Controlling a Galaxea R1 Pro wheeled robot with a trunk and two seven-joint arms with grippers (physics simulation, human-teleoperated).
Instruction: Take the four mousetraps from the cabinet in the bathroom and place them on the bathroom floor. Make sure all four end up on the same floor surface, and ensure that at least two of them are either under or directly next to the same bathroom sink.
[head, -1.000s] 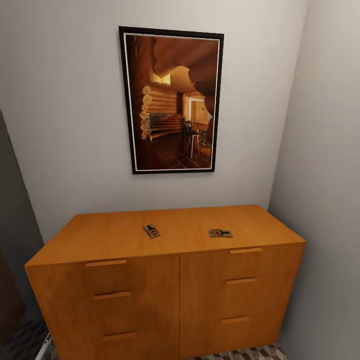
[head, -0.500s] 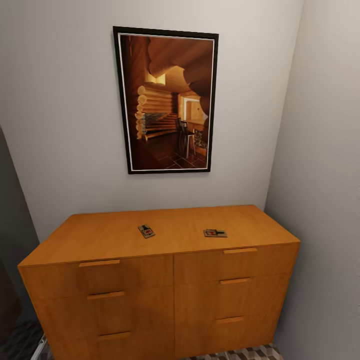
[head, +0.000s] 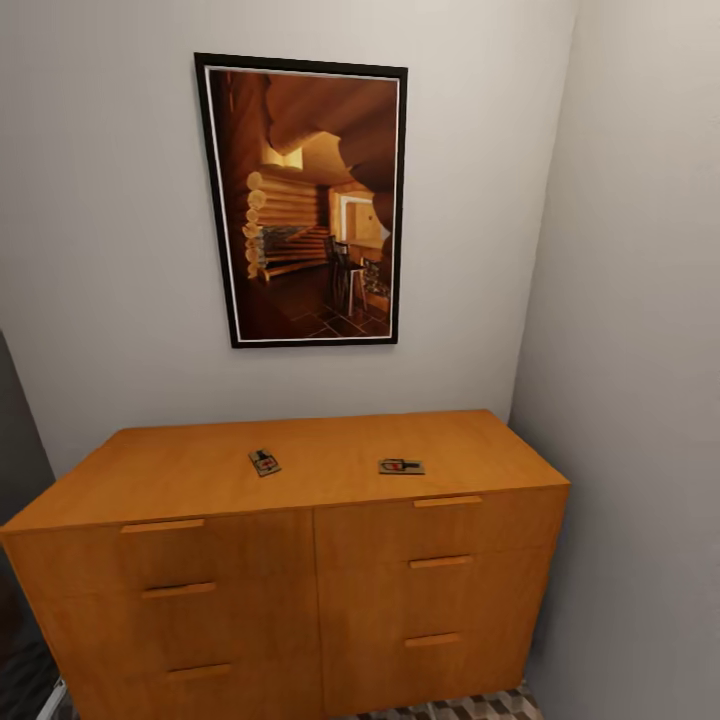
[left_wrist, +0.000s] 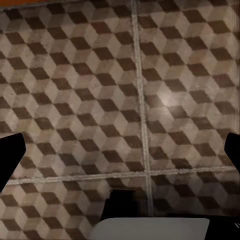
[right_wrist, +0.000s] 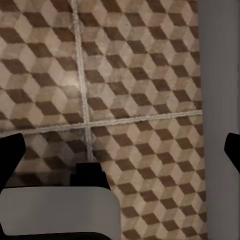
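The view has swung right, the orange-brown wooden cabinet (head: 290, 560) sliding left; two tan wooden mousetraps (head: 265, 462) (head: 401, 466) lie on its top; both claws (left_wrist: 120, 155) (right_wrist: 120, 150) hang released above the cube-patterned floor tiles (left_wrist: 90, 90), approach unfinished

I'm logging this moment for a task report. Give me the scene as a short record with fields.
place: corner with grey walls
cabinet: orange-brown cabinet, drawers shut
mousetraps seen: two on the cabinet top, left mousetrap and right mousetrap, apart
wall: framed picture above the cabinet
floor: cube-pattern bathroom floor, under both wrist cameras
left gripper: open, empty
right gripper: open, empty
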